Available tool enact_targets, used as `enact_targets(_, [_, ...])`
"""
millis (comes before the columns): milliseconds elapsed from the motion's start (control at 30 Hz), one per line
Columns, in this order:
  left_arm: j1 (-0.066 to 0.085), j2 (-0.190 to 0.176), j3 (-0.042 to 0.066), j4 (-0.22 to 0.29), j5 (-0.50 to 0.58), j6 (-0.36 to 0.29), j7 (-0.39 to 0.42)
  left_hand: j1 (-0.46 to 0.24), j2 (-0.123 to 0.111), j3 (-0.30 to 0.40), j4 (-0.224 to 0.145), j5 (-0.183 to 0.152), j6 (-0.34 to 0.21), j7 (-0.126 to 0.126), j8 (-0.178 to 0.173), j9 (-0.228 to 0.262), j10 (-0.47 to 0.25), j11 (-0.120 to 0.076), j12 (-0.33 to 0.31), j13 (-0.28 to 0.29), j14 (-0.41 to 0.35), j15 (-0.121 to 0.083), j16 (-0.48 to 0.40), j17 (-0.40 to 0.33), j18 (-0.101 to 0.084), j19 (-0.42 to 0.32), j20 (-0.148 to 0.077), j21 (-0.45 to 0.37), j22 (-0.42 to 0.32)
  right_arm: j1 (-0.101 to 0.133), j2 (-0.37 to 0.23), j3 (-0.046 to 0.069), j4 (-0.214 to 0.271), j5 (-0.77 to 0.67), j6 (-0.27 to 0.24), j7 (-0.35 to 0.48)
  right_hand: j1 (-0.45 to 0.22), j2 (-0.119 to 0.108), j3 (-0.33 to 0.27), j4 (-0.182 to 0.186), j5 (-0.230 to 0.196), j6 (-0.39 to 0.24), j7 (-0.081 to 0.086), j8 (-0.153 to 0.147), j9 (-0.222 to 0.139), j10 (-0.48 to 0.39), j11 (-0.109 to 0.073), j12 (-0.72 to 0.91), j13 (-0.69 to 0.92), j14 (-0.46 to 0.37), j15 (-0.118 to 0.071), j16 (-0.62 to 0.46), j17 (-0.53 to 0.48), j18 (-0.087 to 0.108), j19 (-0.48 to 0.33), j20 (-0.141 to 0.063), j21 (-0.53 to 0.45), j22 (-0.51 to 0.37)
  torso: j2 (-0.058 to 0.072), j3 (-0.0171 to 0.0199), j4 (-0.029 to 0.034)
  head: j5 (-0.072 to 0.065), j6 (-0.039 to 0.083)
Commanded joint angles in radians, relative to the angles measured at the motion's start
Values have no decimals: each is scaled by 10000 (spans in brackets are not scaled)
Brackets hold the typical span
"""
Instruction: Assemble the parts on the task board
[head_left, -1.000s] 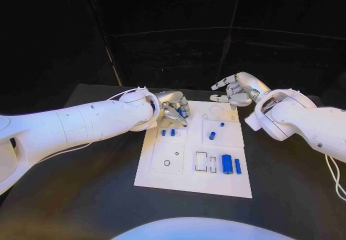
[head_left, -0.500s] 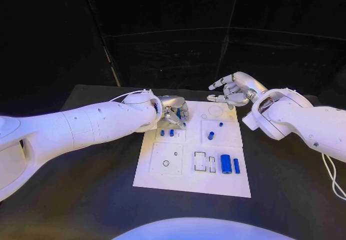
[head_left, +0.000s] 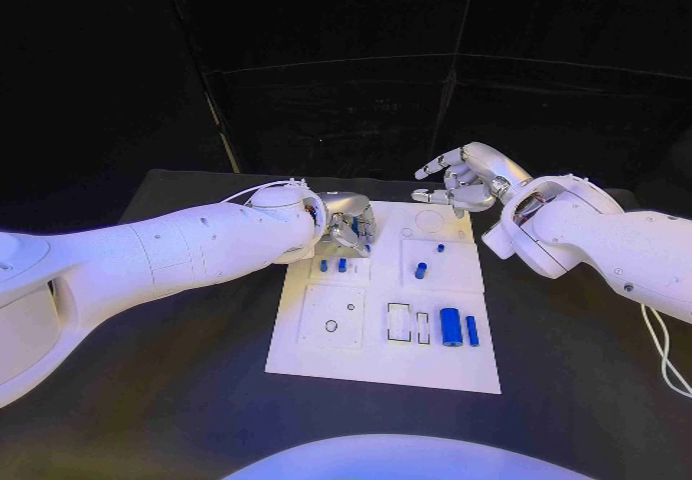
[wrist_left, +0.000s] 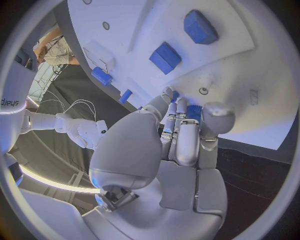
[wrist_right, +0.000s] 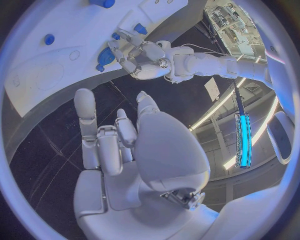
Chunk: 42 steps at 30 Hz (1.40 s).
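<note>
- The left hand (head_left: 346, 222) is over the far left part of the white board (head_left: 361, 365), its fingers bunched together around a small blue part (wrist_left: 192, 112) at the fingertips; it looks pinched, though most of it is hidden
- Just beside that hand, two short blue pegs (head_left: 332, 265) stand in a recess; a blue cylinder (head_left: 421, 270) stands in the next panel, and a larger blue cylinder (head_left: 450, 327) with a thin blue bar (head_left: 472, 331) lies nearer the robot
- The right hand (head_left: 459, 180) hovers beyond the board's far edge, fingers loosely spread, holding nothing
- My read: the step is seating the pinched part in its hole. Keep it upright, line it up before pressing, and push straight down so it doesn't jam
- Keep the knuckles away from the two pegs, and leave the right hand well apart
</note>
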Motion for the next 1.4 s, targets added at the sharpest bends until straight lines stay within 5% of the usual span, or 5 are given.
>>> enact_targets(33, [-30, 31, -13, -38, -99, 136, -173, -28, 106, 107, 10, 8, 121, 5, -80, -22, 118, 3, -74, -70, 298, -83, 58, -1, -152, 50, -29, 48, 26, 17, 12, 6, 10, -94, -18, 107, -20, 93, -59, -21, 56, -37, -21, 36, 8, 54, -30, 32, -8, 603, -65, -57, 607, 129, -42, -28, -63, -2, 2, 1, 6, -14, -2])
enact_targets(900, [-69, 168, -11, -133, -99, 417, -345, -120, 108, 567, -18, 8, 441, -30, -246, -64, 500, -44, -301, -334, 310, -121, 103, -39, -191, 79, -69, 261, 296, 17, 32, 6, 11, -96, 31, 90, -10, 108, -59, -27, 60, -28, -24, 44, 10, 69, -32, 46, 11, 606, -67, -54, 617, 128, -36, -30, -63, 2, 0, 2, 6, -14, -60])
enact_targets(1400, [-96, -16, 9, -21, 424, -632, 106, -32, 262, 1300, -120, 8, 888, 31, -379, -54, 991, -48, -620, -551, 304, -123, 143, -88, -223, 64, -76, 416, 513, 16, 24, 7, 33, -96, 25, 94, -8, 111, -59, -28, 61, -24, -25, 47, 10, 75, -33, 51, 19, 606, -67, -53, 619, 128, -34, -30, -62, 3, -16, -5, 12, -9, -50])
